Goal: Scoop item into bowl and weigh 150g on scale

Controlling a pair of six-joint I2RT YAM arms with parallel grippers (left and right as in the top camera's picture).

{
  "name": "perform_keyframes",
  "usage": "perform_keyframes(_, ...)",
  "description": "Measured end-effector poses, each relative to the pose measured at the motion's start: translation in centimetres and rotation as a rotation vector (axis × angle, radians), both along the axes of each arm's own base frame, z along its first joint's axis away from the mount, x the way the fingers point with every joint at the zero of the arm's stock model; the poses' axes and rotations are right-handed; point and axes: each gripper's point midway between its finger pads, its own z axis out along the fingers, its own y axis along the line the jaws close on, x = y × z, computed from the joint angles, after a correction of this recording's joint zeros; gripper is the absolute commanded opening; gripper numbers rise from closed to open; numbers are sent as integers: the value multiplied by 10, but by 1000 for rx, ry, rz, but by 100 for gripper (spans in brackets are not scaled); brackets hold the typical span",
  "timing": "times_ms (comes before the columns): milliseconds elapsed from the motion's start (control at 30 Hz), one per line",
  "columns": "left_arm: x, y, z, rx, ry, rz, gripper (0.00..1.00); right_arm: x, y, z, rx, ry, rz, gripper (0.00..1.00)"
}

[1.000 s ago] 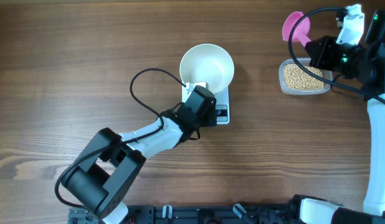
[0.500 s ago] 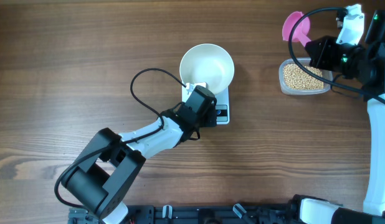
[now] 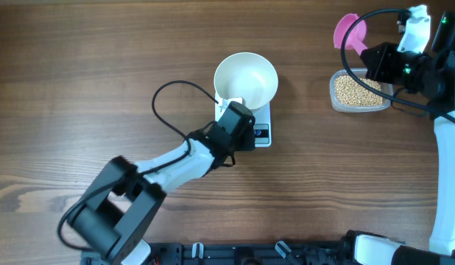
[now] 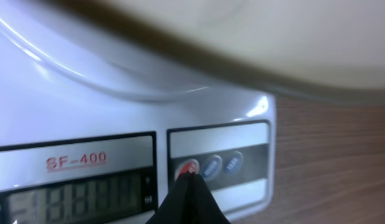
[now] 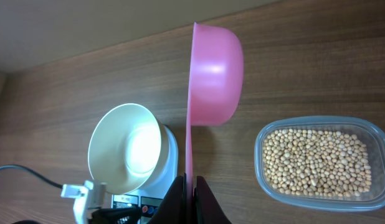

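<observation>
Evidently this is the setup step before any scooping: the left gripper (image 4: 191,182), its jaws pressed together into one dark point, is just lifting its tip off the red button (image 4: 187,168) of the scale (image 4: 74,81), which I take to have been pressed to switch it on or zero it; the display (image 4: 74,199) beside the button is lit but too blurred to read. The bowl (image 3: 246,77) sits on the scale's platform and looks empty (white inside, no beans showing); the beans (image 5: 317,162) all lie in the clear tub (image 5: 260,163), well apart to the right on the table. The right gripper (image 5: 189,186) is clamped on the thin handle of the pink scoop (image 5: 214,68), held edge-on above the table between tub and bowl, with nothing visible in it. Next, in my judgement, the left tip should keep lifting clear so it adds no weight to the platform; then the right arm must turn the scoop's mouth down into the tub, fill it, and carry it level to the bowl.
</observation>
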Motion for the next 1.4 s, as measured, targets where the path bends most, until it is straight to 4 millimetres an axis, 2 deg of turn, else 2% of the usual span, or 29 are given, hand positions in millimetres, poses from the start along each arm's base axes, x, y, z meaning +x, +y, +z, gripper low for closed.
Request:
perform_keyframes(67, 1, -1, 20, -33, -34, -2, 4, 0, 0, 0, 0, 0, 0, 4)
perform_keyframes(200, 1, -9, 110, -199, -193, -22, 4, 0, 0, 0, 0, 2, 0, 4)
perform_keyframes(333, -16, 2, 208, -369, -368, -30, 4, -7, 1, -6, 7, 41, 1, 5)
perform_keyframes(367, -24, 12, 232, -400, -413, -23, 6, -10, 2, -9, 7, 59, 4, 4)
perform_keyframes(433, -36, 31, 262, -432, -480, 6, 19, -18, 3, -15, -9, 89, 28, 4)
perform_keyframes(467, -43, 53, 280, -432, -528, 57, 21, -19, 3, -16, -14, 92, 33, 4)
perform_keyframes(500, -48, 71, 289, -419, -561, 103, 24, -20, 3, -16, -23, 91, 43, 4)
perform_keyframes(533, -53, 92, 289, -384, -565, 164, 31, -20, 3, -17, -29, 89, 50, 4)
perform_keyframes(633, -74, 162, 294, -277, -629, 368, 31, -17, 2, -13, -55, 57, 71, 4)
perform_keyframes(667, -80, 178, 292, -246, -638, 411, 35, -14, 2, -11, -62, 39, 74, 4)
perform_keyframes(700, -87, 196, 288, -197, -641, 463, 62, -9, 1, -6, -73, 7, 78, 4)
perform_keyframes(733, -95, 216, 281, -139, -643, 522, 100, -2, 0, 0, -85, -35, 80, 4)
perform_keyframes(800, -104, 238, 270, -48, -632, 581, 100, 7, -2, 9, -111, -96, 91, 4)
perform_keyframes(867, -110, 251, 259, 30, -609, 610, 100, 12, -2, 14, -139, -137, 110, 4)
perform_keyframes(1000, -119, 266, 240, 148, -556, 622, 100, 8, 6, 14, -180, -167, 217, 4)
perform_keyframes(1067, -121, 268, 237, 167, -546, 623, 100, 7, 10, 12, -183, -176, 262, 4)
perform_keyframes(1233, -126, 276, 229, 223, -524, 628, 100, 5, 18, -11, -192, -120, 350, 4)
perform_keyframes(1400, -128, 280, 228, 248, -520, 635, 100, 11, 37, -36, -217, -81, 456, 4)
